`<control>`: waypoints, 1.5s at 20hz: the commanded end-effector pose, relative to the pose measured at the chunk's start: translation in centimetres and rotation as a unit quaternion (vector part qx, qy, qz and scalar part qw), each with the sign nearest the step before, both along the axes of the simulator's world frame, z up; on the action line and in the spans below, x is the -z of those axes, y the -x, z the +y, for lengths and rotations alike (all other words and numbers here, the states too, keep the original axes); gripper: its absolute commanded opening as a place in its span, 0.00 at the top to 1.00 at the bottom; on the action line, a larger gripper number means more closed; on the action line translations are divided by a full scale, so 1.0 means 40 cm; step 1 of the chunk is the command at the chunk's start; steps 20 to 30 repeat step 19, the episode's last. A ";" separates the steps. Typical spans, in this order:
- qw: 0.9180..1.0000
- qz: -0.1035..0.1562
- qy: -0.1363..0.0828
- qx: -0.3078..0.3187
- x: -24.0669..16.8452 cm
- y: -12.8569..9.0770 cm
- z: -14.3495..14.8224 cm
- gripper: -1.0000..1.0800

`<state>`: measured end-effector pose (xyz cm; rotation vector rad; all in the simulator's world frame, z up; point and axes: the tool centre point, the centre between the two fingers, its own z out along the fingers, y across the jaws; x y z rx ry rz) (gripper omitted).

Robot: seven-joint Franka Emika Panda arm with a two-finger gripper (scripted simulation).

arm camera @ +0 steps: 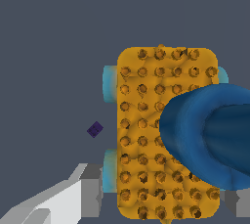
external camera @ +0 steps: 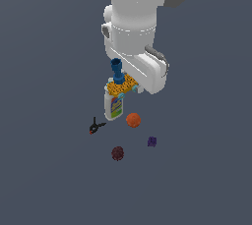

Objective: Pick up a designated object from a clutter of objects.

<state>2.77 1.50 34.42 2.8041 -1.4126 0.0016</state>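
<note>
1. The gripper [external camera: 129, 87] is pinching the studded orange-yellow block [external camera: 121, 86], one grey finger [arm camera: 90, 189] pressed against each side of it in the wrist view.
2. The block hangs in the air above the floor [external camera: 44, 170], with its blue peg [external camera: 116, 70] pointing upward and cyan edge bits [arm camera: 109, 84] showing along its rim.
3. Directly beneath it in the exterior view stands the white labelled bottle [external camera: 113, 106]; its top is hidden behind the block.
4. An orange ball [external camera: 133, 120] lies just beside the bottle on the exterior view's right.
5. The black clamp [external camera: 95, 127] sits to the bottle's other side.
6. Farther out lie a dark red ball [external camera: 117, 153] and a purple lump [external camera: 152, 141], well apart from each other.
7. The arm's upper part is cut off at the frame edge.
</note>
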 end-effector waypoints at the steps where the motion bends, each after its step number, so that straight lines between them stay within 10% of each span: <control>1: 1.000 0.000 0.000 0.000 -0.063 0.011 0.039 1.00; 30: 1.000 0.000 -0.001 -0.001 -0.258 0.032 0.171 1.00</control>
